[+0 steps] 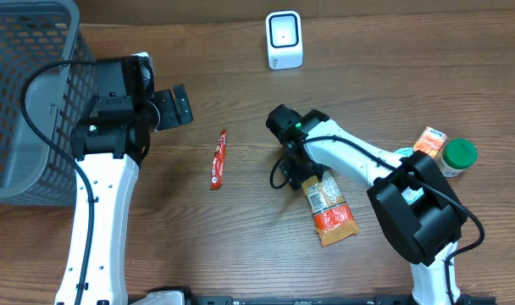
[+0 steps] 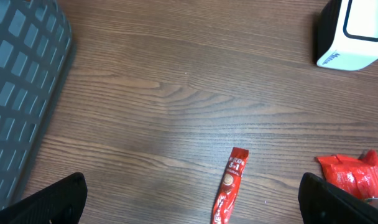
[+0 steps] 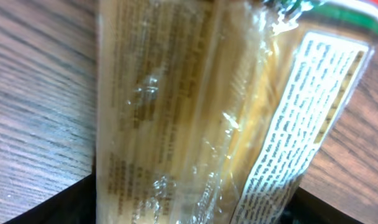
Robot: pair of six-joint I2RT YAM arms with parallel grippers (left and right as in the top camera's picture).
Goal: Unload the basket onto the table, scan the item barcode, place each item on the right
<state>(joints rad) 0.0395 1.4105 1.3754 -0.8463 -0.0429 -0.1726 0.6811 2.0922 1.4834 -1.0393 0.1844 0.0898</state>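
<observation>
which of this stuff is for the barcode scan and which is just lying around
For the job:
noodle packet, at the right gripper
white scanner

Lying about, for now:
red sachet
grey basket
orange carton
green-lidded jar

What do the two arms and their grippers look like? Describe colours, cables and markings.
The left arm and right arm match: long white links joined by boxy black housings, a thin black cable looping along each, and a small green light glowing on each. The left gripper and right gripper are black with flat fingers. No lettering is readable.
</observation>
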